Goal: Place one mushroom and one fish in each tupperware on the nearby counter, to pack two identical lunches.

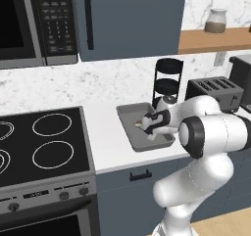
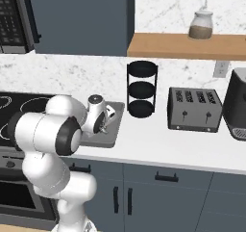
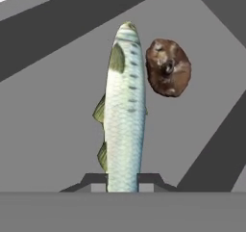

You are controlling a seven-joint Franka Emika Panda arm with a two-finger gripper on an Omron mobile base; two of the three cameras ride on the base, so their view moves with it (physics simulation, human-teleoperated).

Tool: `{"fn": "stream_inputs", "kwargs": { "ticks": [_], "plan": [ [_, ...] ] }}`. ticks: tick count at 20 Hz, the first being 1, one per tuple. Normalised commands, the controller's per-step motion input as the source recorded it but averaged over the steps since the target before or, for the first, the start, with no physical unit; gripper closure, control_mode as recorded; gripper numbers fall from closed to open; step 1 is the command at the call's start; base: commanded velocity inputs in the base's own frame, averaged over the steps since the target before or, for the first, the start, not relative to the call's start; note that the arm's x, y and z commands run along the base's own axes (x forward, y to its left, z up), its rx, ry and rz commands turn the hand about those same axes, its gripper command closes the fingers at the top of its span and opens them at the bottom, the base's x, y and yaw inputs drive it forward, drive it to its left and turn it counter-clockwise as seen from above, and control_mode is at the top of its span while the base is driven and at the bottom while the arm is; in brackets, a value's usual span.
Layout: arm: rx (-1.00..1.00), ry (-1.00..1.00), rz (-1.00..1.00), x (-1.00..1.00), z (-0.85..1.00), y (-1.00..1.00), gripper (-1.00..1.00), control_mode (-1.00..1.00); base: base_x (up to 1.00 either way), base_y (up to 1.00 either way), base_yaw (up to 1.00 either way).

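On the counter [image 1: 105, 147] lies a grey tray [image 1: 128, 125], with the pincer [image 1: 149, 126] low over it. In the hand view the fish [image 3: 124, 115] sits between the fingertips, which look clamped on its tail. The mushroom [image 3: 167, 67] lies at two o'clock, just beside it. I judge this tail grip may slip when lifting.

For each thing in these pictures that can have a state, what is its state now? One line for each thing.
Two-finger gripper: low over the tray, fingertips on either side of the fish tail; grip cannot be confirmed.
Long silver-green fish: lying flat in the tray.
Brown mushroom: lying in the tray beside the fish.
Flat grey tray: resting on the off-white counter.
Slate-blue drawers: closed.
Glass jar: upright on the wooden shelf.
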Motion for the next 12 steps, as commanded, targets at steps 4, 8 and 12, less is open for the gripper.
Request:
{"fn": "stream_inputs", "kwargs": {
  "ticks": [4, 8, 12],
  "plan": [
    [0.00, 0.04, 0.00, 0.40, -0.26, 0.00, 1.00, -1.00, 0.00, 0.00, 0.00],
    [0.00, 0.05, 0.00, 0.30, -0.26, 0.00, -1.00, -1.00, 0.00, 0.00, 0.00],
    [0.00, 0.01, 0.00, 0.26, -0.17, 0.00, -1.00, -1.00, 0.00, 0.00, 0.00]
  ]
}}
